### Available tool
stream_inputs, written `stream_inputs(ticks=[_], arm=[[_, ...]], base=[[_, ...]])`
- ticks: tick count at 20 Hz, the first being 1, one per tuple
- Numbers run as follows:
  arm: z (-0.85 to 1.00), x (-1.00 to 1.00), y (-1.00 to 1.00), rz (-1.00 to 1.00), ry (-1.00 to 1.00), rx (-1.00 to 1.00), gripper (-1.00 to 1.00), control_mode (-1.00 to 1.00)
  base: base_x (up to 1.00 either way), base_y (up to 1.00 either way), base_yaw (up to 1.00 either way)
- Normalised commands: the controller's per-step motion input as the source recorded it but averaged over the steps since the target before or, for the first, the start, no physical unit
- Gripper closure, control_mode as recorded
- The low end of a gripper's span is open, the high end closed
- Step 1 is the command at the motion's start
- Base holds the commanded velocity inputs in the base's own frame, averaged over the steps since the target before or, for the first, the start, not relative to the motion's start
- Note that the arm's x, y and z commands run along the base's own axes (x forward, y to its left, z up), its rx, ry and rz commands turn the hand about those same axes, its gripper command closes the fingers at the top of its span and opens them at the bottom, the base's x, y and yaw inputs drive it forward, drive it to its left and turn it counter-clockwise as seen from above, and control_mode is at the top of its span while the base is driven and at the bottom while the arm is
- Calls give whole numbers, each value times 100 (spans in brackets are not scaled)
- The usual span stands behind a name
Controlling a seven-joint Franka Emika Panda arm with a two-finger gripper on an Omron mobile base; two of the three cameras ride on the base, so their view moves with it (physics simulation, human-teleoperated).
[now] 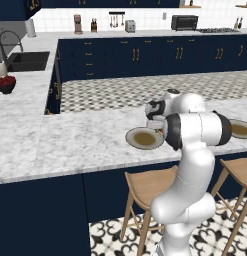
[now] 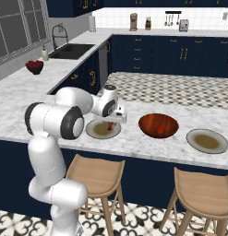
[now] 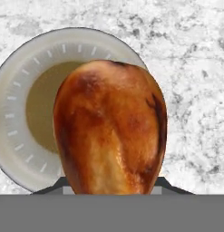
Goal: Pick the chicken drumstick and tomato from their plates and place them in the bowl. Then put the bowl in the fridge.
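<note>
I see the white marble counter (image 2: 147,138) carrying the glossy reddish-brown wooden bowl (image 2: 158,125) with the small red tomato (image 2: 160,130) inside. Left of it sits a round grey-rimmed, olive-centred plate (image 2: 93,132). My two-finger gripper (image 2: 109,125) is clenched on the golden-brown roasted chicken drumstick (image 3: 111,129), just above that plate.

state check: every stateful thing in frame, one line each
gripper: shut on the drumstick, above the left plate
drumstick: held, clear of the plate
left plate: bare, on the counter
bowl: upright on the counter, tomato inside
right plate: bare
</note>
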Motion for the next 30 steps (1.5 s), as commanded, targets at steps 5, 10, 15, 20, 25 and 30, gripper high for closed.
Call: stream_inputs(ticks=[5,10,15,20,25,30], arm=[[42,-3,-64,-3,-9,-22,100,-100],[38,0,-74,-11,-11,-23,100,-100],[21,0,-98,-16,2,-4,100,-100],[3,29,-76,-4,11,10,100,-100],[-20,63,-61,1,3,21,100,-100],[-64,25,-3,0,0,12,100,-100]], base=[[0,0,0],[0,0,0],[0,0,0],[0,0,0],[0,0,0],[0,0,0]])
